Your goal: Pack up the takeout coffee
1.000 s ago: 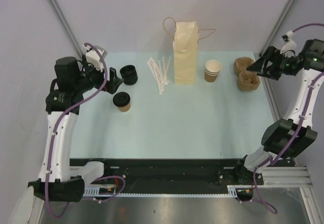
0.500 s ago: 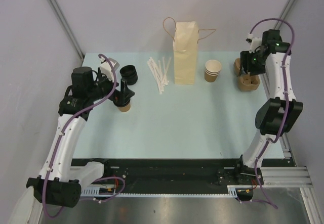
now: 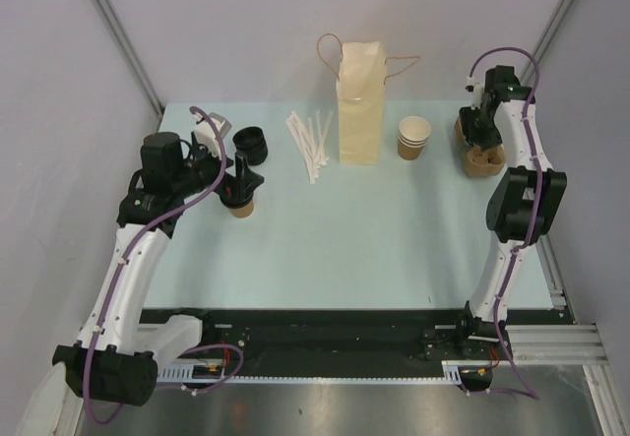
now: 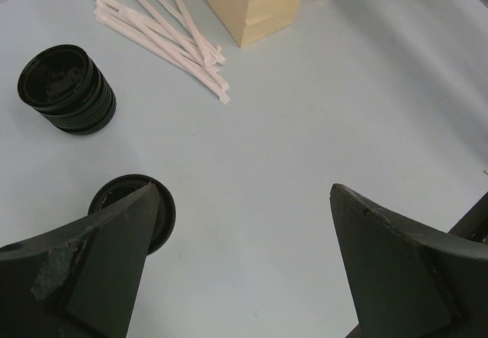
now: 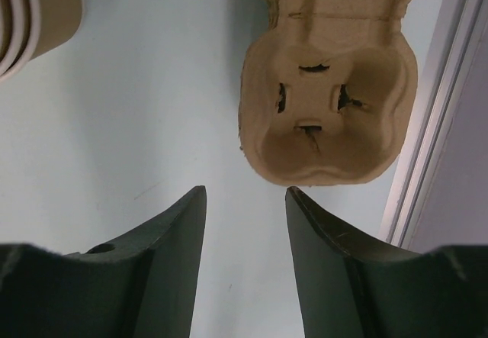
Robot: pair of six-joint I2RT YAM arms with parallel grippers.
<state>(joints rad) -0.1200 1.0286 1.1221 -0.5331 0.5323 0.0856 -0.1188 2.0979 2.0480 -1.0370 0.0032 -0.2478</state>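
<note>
From above, the takeout coffee (image 3: 240, 206) stands on the left side of the table (image 3: 374, 239), well apart from the paper bag (image 3: 360, 111) at the far edge. The left gripper (image 3: 236, 180) hangs right over it, so the cup's position against the fingers is hard to judge. The right gripper (image 3: 479, 131) is far right, above the pulp cup carriers (image 3: 482, 163). The left wrist view settles what the overhead hides. The left gripper (image 4: 244, 193) has its jaws spread wide and empty, and the coffee's black lid (image 4: 120, 193) sits half behind one finger rather than between the two. I'd say the grasp wants the cup centred first. The fingers should then go low on the paper wall under the lid, with a gentle squeeze, and the cup should stay upright. The stack of loose lids (image 4: 67, 88) and the straws (image 4: 168, 33) lie beyond. The right wrist view shows the right gripper (image 5: 245, 194) with a narrow gap between its fingers and nothing in it. A carrier (image 5: 328, 117) sits just past the tips, and the stacked lidless cups (image 5: 34, 10) are at the corner.
</note>
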